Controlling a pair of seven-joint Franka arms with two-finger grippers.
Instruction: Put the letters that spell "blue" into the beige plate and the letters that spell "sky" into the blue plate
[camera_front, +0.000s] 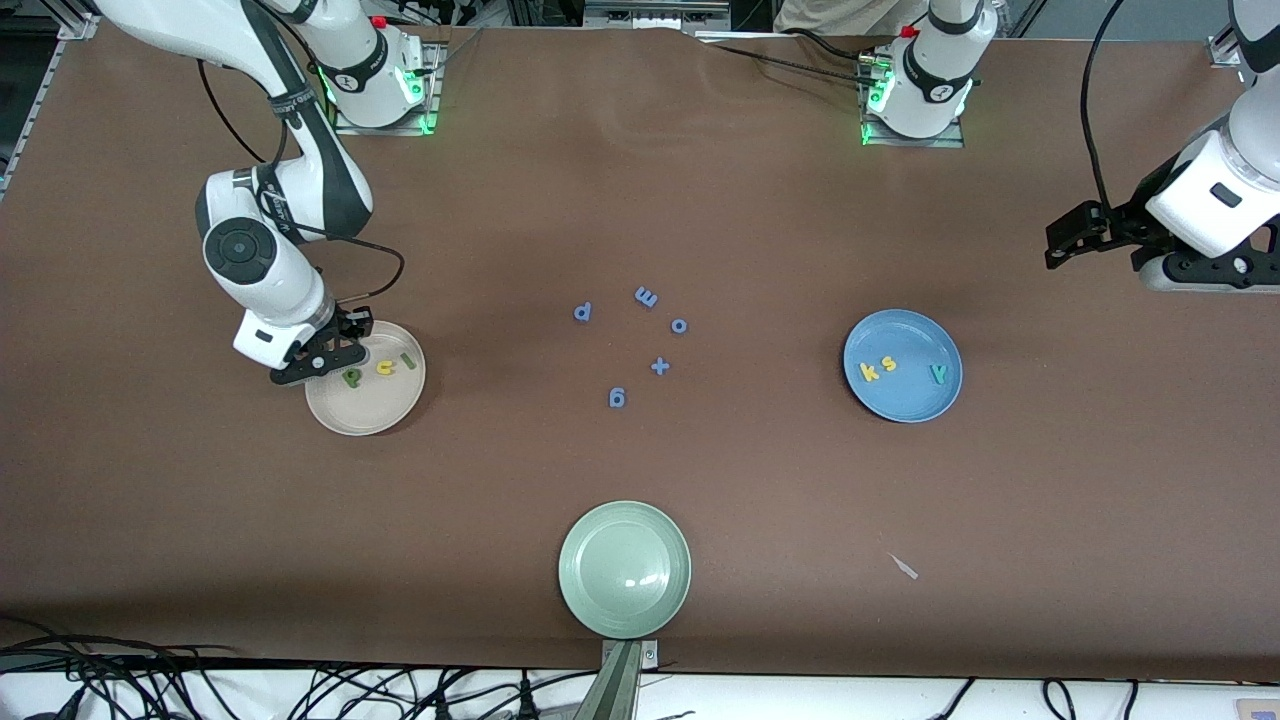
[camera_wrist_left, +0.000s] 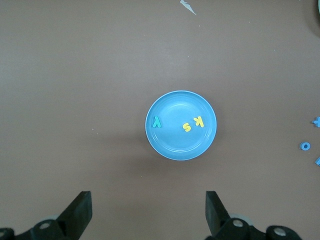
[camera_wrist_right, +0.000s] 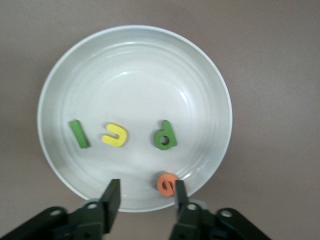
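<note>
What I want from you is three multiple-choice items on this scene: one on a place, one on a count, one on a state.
1. The orange e lies:
A. in the beige plate
B. in the pale green plate
C. among the blue letters on the table

2. Letters in the blue plate:
A. two
B. three
C. five

3. The left gripper, over the table's left-arm end, is:
A. shut on a letter
B. open and empty
C. shut on a plate

Key: 1 A, it sits just inside that plate's rim. 2 B, only k, s and y lie there. 3 B, its jaws stand wide apart with nothing between.
</note>
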